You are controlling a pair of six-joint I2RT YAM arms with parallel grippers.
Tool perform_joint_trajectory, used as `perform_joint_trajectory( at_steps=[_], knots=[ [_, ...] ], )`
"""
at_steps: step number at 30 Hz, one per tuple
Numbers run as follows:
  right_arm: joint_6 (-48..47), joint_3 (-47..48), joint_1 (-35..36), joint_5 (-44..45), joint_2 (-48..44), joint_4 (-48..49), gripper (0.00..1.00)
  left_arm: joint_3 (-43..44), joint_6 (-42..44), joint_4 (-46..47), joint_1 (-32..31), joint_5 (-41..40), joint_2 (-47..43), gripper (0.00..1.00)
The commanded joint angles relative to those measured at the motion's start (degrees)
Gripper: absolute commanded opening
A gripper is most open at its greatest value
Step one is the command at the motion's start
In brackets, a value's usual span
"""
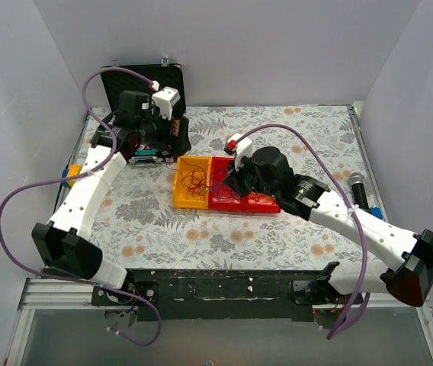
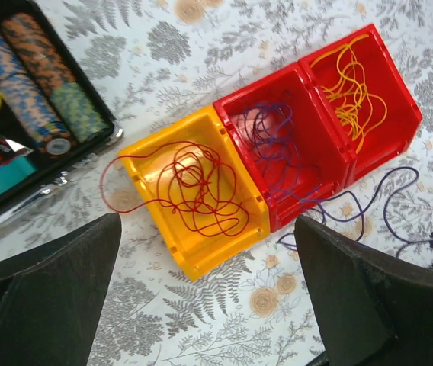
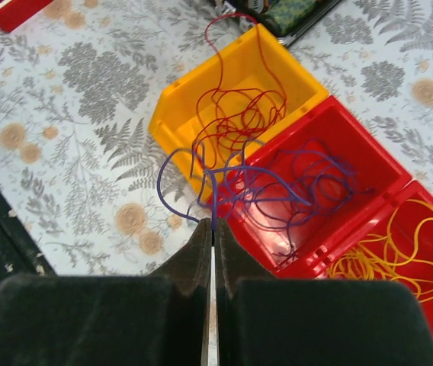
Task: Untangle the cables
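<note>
At the upper left of the top view the left tool [image 2: 207, 221] hangs with its fingers spread wide and nothing between them, beside an open black case [image 1: 121, 82] of chips [image 2: 33, 76]. In the middle of the flowered worktop [image 2: 224, 46] three bins touch in a row: a yellow bin [image 2: 218, 258] holds the red cable [image 2: 194, 187], one loop spilling over its left wall, then a red bin [image 2: 308, 197] holds the purple cable [image 2: 277, 145], and a second red bin [image 2: 401, 114] holds the yellow cable [image 2: 354, 91]. The right tool [image 3: 213, 225], at lower centre of its own view, is pinched tight on a strand of the purple cable raised over the middle bin's edge.
</note>
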Motion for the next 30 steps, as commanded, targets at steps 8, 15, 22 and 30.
perform_joint_trajectory(
  at_steps=[8, 15, 22, 30],
  knots=[
    [-4.8, 7.6, -3.8, 4.9, 6.7, -0.9, 0.01, -4.6, 0.2, 4.5, 4.5, -3.7, -9.3, 0.98],
    [-7.1, 8.1, -6.7, 6.4, 10.3, 0.8, 0.01, -6.2, -0.4, 5.0, 4.6, -3.1, -10.1, 0.98],
    [-9.0, 10.4, -7.6, 12.1, 14.2, -0.4, 0.01, -7.6, -0.7, 5.3, 4.5, -4.1, -10.3, 0.98],
    [-5.5, 10.1, -7.6, 8.1, 21.5, -1.5, 0.01, -8.5, -3.9, 7.5, 4.5, -7.7, -8.3, 0.98]
  ],
)
